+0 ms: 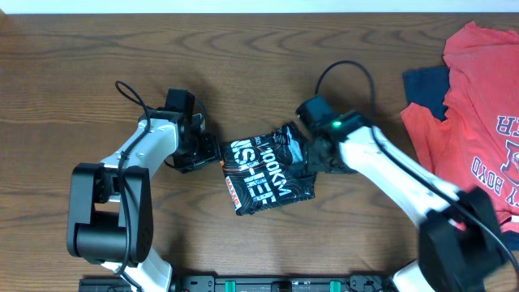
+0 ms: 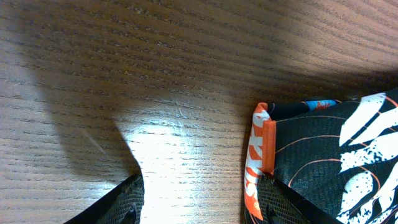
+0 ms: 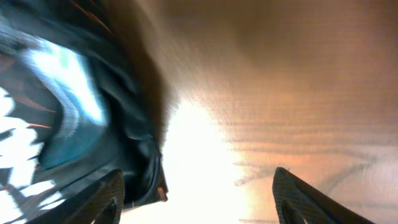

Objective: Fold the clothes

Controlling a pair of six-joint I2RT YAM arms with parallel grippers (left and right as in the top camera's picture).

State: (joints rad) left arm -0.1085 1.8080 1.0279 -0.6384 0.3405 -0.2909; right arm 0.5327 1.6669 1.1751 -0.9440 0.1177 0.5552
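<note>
- Overhead: the folded black shirt (image 1: 268, 172) lies slightly skewed at the middle of the table (image 1: 81, 49). The left gripper (image 1: 209, 154) and right gripper (image 1: 312, 156) flank opposite edges, neither plainly nearer.
- Left wrist: jaws apart and empty; the shirt's edge is at the gap's right.
- Right wrist, blurred: jaws apart and empty; the shirt is at the left.

**black shirt (image 1: 268, 172) bundled small, mid-table**

So it's folded into a compact packet on the wooden table (image 1: 81, 65), white lettering facing up. The left gripper (image 1: 214, 154) is at its left edge and the right gripper (image 1: 313, 157) is at its upper right corner. A red shirt (image 1: 478, 105) and a dark blue garment (image 1: 428, 85) lie far right.
</note>
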